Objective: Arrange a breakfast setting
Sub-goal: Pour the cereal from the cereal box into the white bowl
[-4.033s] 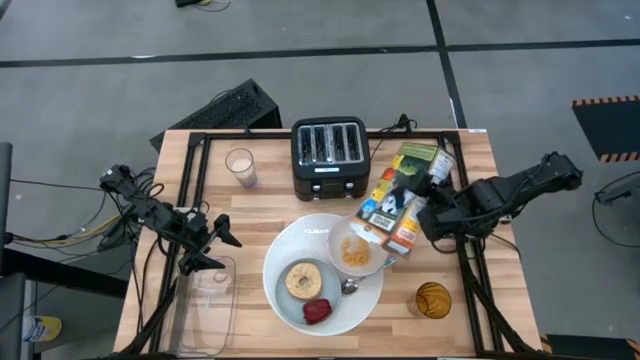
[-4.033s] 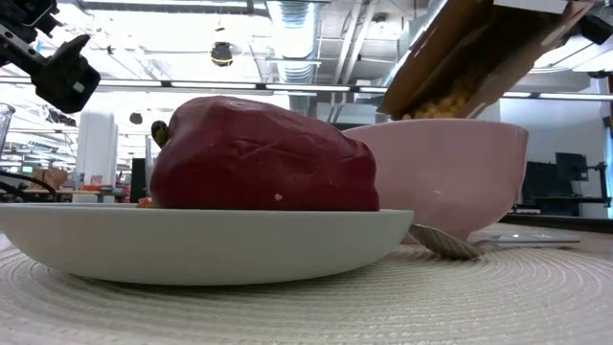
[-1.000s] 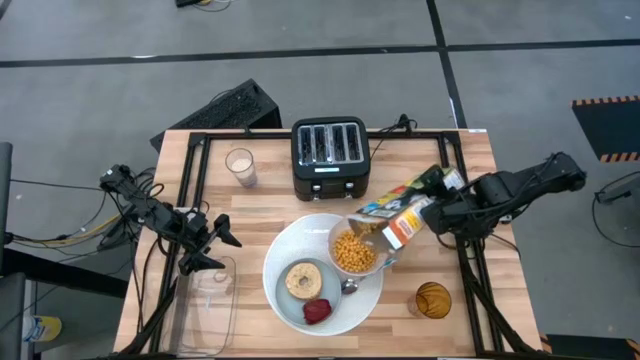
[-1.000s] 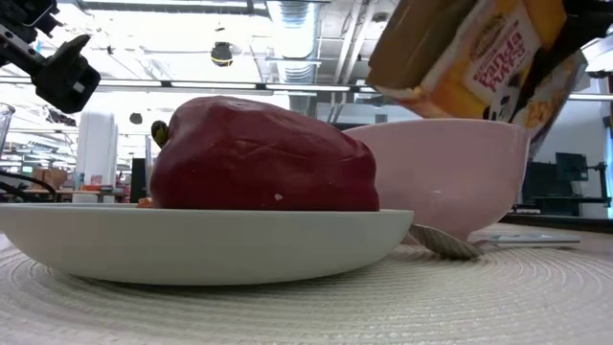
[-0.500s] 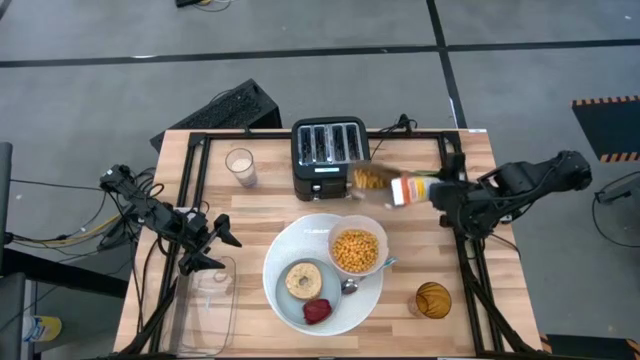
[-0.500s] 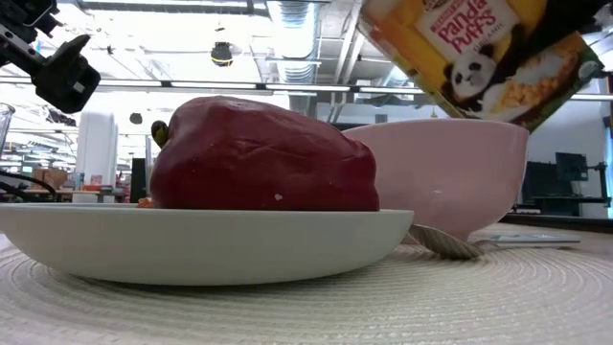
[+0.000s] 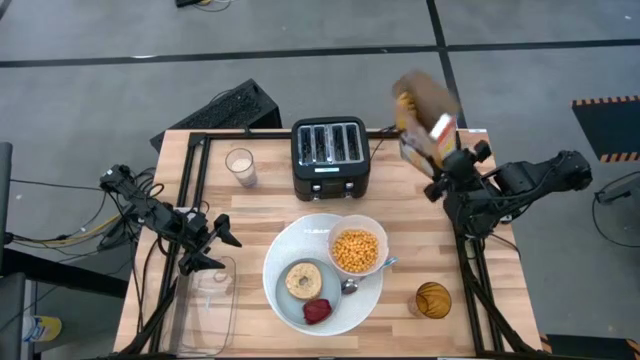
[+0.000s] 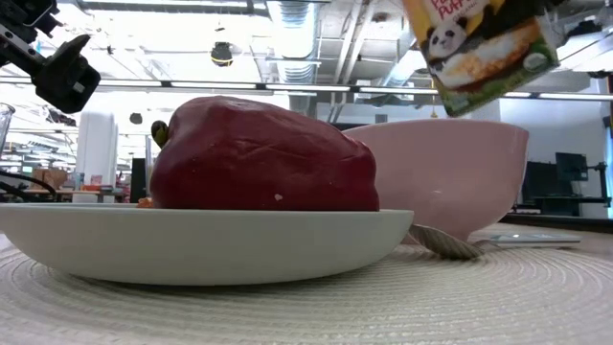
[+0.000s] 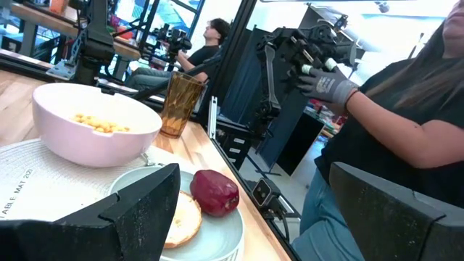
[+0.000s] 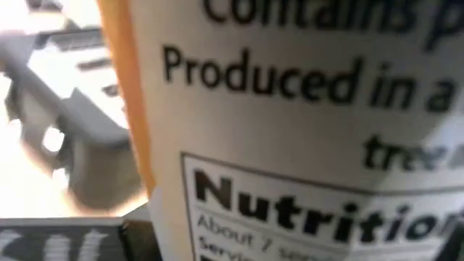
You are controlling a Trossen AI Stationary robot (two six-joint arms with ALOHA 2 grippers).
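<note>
Orange cereal [image 7: 354,249] in pink bowl [image 7: 376,235] (box [image 7: 425,125] in right hand [image 7: 447,172])

Even, bright overhead light fills the high view, with soft shadows. The cereal box [image 7: 425,120] is motion-blurred there and out of focus in the right wrist view. Ceiling strip lights glare in the low view.

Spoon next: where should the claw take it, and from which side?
Take the blue-handled spoon by the handle end jutting past the pink bowl toward the right arm, probably coming straight down. Its scoop end lies tucked between bowl and smaller plate, leaving little room.
</note>
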